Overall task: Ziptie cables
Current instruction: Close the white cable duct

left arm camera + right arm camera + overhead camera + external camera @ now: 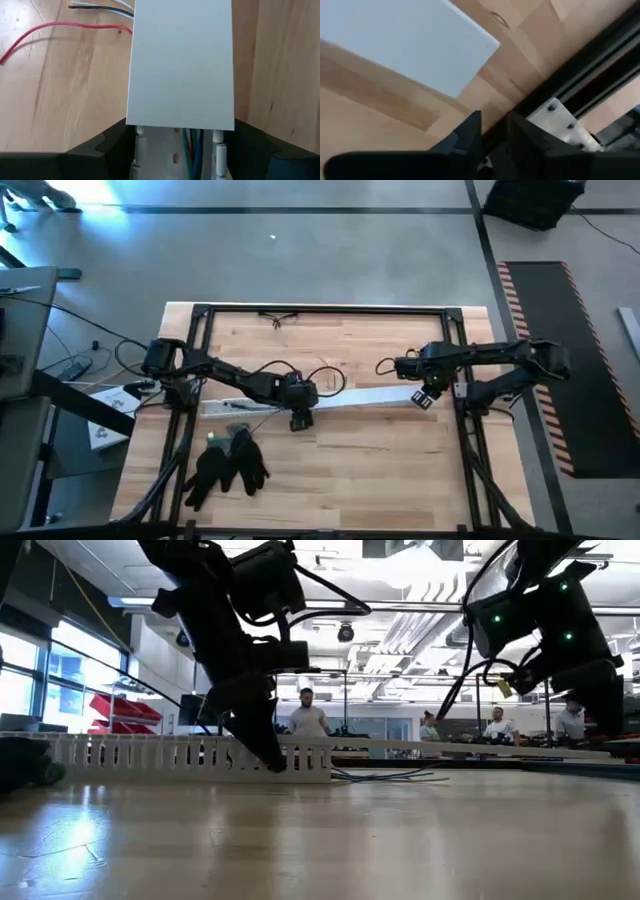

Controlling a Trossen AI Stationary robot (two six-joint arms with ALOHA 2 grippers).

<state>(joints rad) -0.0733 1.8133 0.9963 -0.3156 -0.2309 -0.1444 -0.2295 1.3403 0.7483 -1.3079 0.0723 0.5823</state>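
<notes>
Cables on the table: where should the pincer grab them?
Probably the loose stretch of the cables just past the end of the white channel. There they lie flat, though fanned apart and partly under the white cover.

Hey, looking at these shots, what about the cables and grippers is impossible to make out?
- Cables: left wrist view, mostly hidden under the white cover.
- Left gripper: low view, fingertips merge with the slotted channel.
- Right gripper: right wrist view, holds nothing visible; tips blurred.
</notes>
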